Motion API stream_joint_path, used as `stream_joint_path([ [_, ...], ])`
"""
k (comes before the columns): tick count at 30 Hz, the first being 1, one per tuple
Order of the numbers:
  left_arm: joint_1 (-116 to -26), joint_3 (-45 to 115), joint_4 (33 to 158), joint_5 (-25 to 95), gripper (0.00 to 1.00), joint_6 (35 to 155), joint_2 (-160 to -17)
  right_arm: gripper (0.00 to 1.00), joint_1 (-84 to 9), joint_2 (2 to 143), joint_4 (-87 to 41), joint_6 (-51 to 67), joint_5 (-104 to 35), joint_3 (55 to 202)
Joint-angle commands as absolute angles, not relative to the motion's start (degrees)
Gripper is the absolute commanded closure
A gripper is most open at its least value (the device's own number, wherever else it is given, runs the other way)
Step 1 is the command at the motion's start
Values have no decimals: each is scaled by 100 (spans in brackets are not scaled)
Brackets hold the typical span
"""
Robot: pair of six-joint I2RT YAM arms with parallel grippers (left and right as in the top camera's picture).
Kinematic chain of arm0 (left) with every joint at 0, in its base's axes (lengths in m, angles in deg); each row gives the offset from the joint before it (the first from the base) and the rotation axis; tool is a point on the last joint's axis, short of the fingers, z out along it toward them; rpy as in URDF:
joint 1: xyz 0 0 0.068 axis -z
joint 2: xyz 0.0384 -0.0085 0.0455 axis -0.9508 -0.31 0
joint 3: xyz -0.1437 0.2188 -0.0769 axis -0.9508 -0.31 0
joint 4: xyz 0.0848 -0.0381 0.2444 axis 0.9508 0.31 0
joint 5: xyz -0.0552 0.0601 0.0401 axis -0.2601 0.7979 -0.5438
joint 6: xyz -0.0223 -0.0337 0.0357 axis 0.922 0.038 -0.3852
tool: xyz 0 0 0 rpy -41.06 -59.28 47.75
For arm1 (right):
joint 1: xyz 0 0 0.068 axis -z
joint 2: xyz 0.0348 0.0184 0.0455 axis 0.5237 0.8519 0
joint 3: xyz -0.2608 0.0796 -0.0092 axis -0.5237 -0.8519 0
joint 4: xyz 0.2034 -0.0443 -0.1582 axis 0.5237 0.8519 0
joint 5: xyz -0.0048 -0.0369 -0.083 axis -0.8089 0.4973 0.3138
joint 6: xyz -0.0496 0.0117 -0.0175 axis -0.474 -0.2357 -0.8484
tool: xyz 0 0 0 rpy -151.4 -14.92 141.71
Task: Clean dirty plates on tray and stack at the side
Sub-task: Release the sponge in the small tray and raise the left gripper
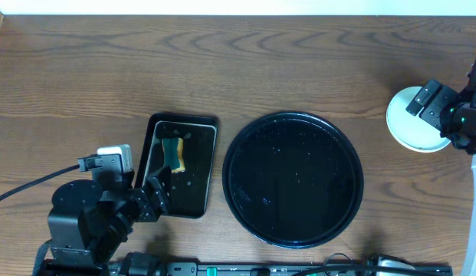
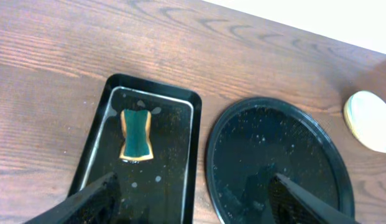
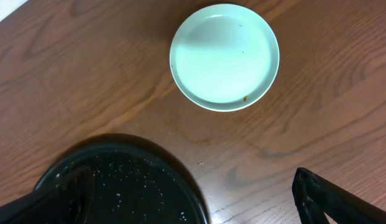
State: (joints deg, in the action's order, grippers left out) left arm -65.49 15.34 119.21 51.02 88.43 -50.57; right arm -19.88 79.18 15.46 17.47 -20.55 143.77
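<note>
The large round black tray (image 1: 293, 180) sits mid-table with only water droplets on it; it also shows in the left wrist view (image 2: 276, 162) and the right wrist view (image 3: 118, 186). A pale blue plate (image 3: 225, 56) with a tiny brown speck at its rim rests on the wood to the tray's right (image 1: 406, 123). In the left wrist view it looks pale yellowish (image 2: 370, 121). I cannot tell how many plates lie under it. My right gripper (image 1: 426, 101) hovers over the plate, open and empty (image 3: 186, 208). My left gripper (image 1: 157, 195) is open and empty over the rectangular tray's near end (image 2: 193, 205).
A small rectangular black tray (image 1: 195, 176) stands left of the round tray, wet inside, with a green-and-yellow sponge (image 1: 174, 152) lying at its far end (image 2: 137, 134). The left arm's base and cable fill the front left corner.
</note>
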Motion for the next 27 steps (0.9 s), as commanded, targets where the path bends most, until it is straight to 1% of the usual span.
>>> stream_joint_path([
  [1,-6533,1499,11926,5178,18,8771,-5053,1,-2053,7872,1612,1664,-1959,14408],
  [9,-6533,1499,11928,5180,15,8771,-5053,1,-2053,7872,1608,1669,-1965,14408],
  [27,-6533,1499,11932,5176,15,8771,-5053,1,-2053,7872,1610,1669,-1965,14408],
])
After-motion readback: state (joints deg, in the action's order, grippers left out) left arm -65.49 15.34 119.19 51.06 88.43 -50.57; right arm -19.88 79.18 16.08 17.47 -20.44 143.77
